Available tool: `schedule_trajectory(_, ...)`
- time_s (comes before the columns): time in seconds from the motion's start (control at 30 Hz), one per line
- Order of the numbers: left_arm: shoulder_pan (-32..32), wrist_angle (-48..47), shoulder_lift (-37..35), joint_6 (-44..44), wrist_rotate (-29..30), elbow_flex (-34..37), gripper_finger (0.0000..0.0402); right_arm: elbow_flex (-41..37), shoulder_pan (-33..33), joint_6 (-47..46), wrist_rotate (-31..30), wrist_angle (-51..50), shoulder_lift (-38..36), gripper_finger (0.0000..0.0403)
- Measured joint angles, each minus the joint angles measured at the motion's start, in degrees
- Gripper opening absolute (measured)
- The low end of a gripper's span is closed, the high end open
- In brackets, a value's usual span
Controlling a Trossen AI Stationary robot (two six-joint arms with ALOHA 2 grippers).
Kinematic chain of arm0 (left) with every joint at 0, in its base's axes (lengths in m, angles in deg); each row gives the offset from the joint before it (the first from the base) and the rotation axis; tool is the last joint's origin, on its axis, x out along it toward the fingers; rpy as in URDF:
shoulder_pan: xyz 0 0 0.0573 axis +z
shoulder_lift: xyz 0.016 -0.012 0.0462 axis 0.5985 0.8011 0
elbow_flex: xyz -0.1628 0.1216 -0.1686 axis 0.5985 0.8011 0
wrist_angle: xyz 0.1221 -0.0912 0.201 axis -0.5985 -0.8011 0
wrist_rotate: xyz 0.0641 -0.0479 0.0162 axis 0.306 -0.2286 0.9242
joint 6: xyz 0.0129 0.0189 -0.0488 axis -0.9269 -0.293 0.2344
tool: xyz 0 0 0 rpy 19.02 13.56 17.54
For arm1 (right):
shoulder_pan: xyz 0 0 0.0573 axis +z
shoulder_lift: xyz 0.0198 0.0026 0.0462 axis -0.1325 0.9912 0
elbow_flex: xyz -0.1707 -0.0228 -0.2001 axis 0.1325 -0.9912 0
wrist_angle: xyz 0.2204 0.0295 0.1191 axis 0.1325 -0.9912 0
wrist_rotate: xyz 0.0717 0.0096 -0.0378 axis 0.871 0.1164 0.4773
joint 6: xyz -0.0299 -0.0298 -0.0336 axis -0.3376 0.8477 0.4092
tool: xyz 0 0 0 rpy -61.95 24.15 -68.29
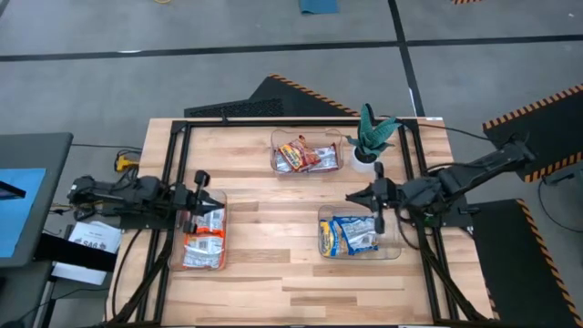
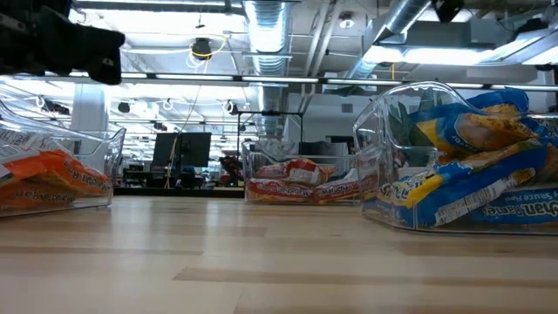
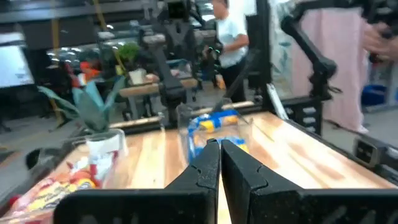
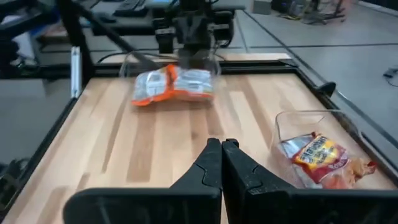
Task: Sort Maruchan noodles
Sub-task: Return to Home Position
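Maruchan noodle packets lie in three clear bins. Orange-and-white packets [image 1: 202, 239] lie in the bin at the left [image 1: 199, 265]. Red packets [image 1: 306, 157] lie in the bin at the far middle [image 1: 276, 139]. Blue-and-yellow packets [image 1: 351, 234] lie in the bin at the right [image 1: 393, 251]. My left gripper [image 1: 199, 198] is shut and empty above the far end of the left bin. My right gripper [image 1: 377, 198] is shut and empty above the far edge of the right bin.
A green potted plant [image 1: 371, 137] in a white pot stands at the far right, close to my right gripper. A black frame [image 1: 291, 121] runs round the table's edges. Bare wood lies in the middle and at the near side. A person shows beyond the table in the left wrist view [image 3: 229, 34].
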Motion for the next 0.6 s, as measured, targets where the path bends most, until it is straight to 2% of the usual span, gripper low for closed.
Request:
schedule_trajectory(0.13, 4.95, 0.27, -0.06, 1.26, -8.76, 0.00, 0.0000, -0.57, 2.39, -0.95, -0.21, -2.41, -2.61, 0.0018)
schedule_trajectory(0.27, 9.50, -0.90, -0.02, 3.40, -13.90, 0.02, 0.0000, -4.45, 3.42, -2.15, -1.48, -2.39, -5.83, 0.0018)
schedule_trajectory(0.47, 11.87, -0.38, -0.04, 2.59, -15.21, -0.12, 0.0000, -15.69, 1.99, -2.47, -0.56, 5.63, -13.02, 0.0018)
schedule_trajectory(0.6, 11.87, 0.81, -0.04, 1.95, -15.23, -0.19, 0.0000, -21.83, -3.47, 0.41, 6.96, 13.06, -17.59, 0.0018)
